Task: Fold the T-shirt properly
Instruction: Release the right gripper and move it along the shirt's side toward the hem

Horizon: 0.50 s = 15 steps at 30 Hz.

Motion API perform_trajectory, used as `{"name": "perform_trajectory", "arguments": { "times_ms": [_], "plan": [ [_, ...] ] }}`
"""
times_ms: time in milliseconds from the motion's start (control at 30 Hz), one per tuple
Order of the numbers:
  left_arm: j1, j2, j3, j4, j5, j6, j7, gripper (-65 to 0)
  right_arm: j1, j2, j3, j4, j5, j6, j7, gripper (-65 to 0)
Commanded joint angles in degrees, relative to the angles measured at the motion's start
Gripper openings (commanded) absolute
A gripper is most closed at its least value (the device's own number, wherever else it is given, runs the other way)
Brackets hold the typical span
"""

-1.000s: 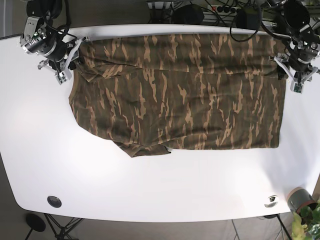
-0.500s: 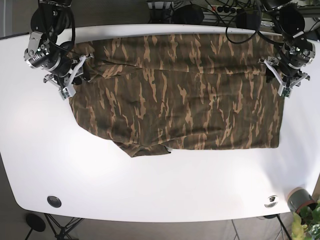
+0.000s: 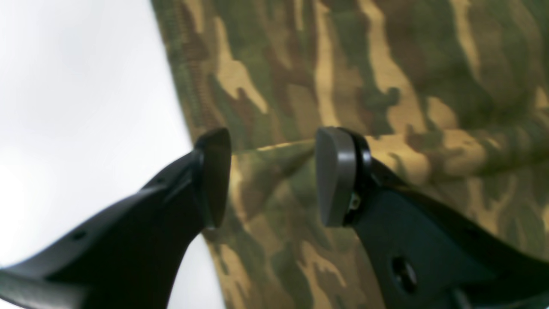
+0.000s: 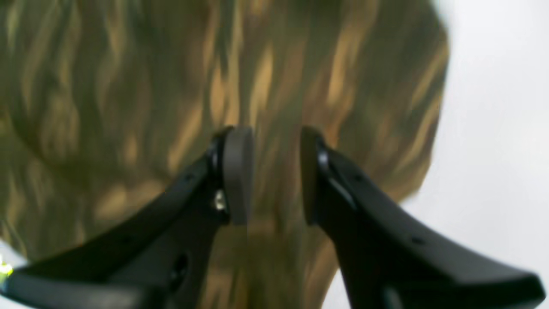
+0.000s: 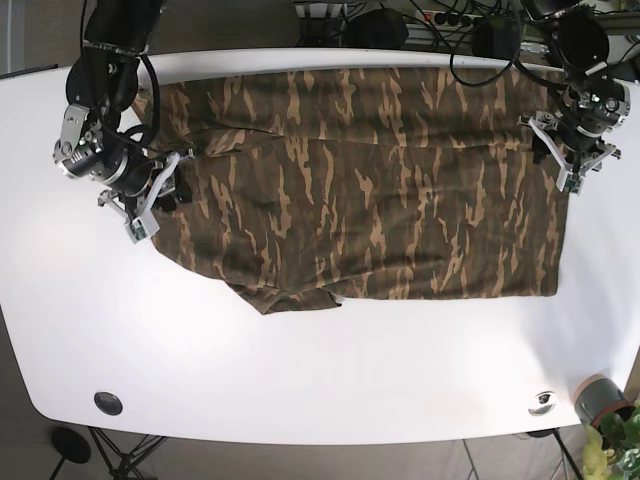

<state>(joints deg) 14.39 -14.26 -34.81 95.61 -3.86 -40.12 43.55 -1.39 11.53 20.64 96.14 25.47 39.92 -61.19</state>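
A short-sleeved T-shirt of brown, green and tan camouflage cloth point(image 5: 360, 190) lies spread flat across the far half of a white oval table point(image 5: 300, 370), its length running side to side, with one sleeve poking out along the near edge and a seam or fold line crossing it near the far edge. In the base view the right gripper point(image 5: 152, 203), a black two-fingered tool on a silver-jointed arm, sits at the shirt's left margin over the cloth's edge; its wrist view shows the two dark fingers point(image 4: 235, 171) apart by a narrow gap with blurred camouflage fabric behind and below them, and whether any cloth is caught between them cannot be told. The left gripper point(image 5: 568, 165), of the same make, is at the shirt's right margin near the far corner; in its wrist view the grey-padded fingers point(image 3: 335, 176) stand clearly apart, straddling a raised fold of the cloth just inside its edge, with bare white tabletop to one side. A small black round fitting point(image 5: 108, 403) and a silver one point(image 5: 543, 402) sit in the table's near corners.
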Motion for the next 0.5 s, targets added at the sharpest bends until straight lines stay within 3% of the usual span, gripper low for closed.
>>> {"name": "perform_trajectory", "arguments": {
  "times_ms": [0, 167, 267, 367, 467],
  "plan": [
    [-2.04, -0.9, -0.23, 0.87, -0.67, 0.12, -1.13, -35.7, 3.72, 1.0, 0.32, -2.64, 0.33, 0.08, 0.84, -46.9],
    [-3.98, -0.9, -0.23, 0.87, -0.58, 0.12, -1.04, -35.7, 11.72, 1.35, 0.32, -10.64, 0.24, 0.08, 0.84, -46.6],
    [-4.06, -0.9, -0.14, 0.87, -0.58, 0.12, -1.04, -35.7, 16.03, 1.88, 0.24, -15.13, -1.25, 0.08, 1.19, -40.9],
    [-4.06, -0.9, -0.05, 0.96, -0.58, 0.12, -1.04, -35.7, 20.77, 1.17, 0.24, -19.43, -5.39, 0.08, 2.77, -35.4],
    [-4.06, -0.9, -0.05, 0.78, -0.58, 0.12, -1.04, -35.7, 24.9, 0.21, 0.24, -24.62, -10.92, 0.08, 6.81, -35.2]
  ]
}}
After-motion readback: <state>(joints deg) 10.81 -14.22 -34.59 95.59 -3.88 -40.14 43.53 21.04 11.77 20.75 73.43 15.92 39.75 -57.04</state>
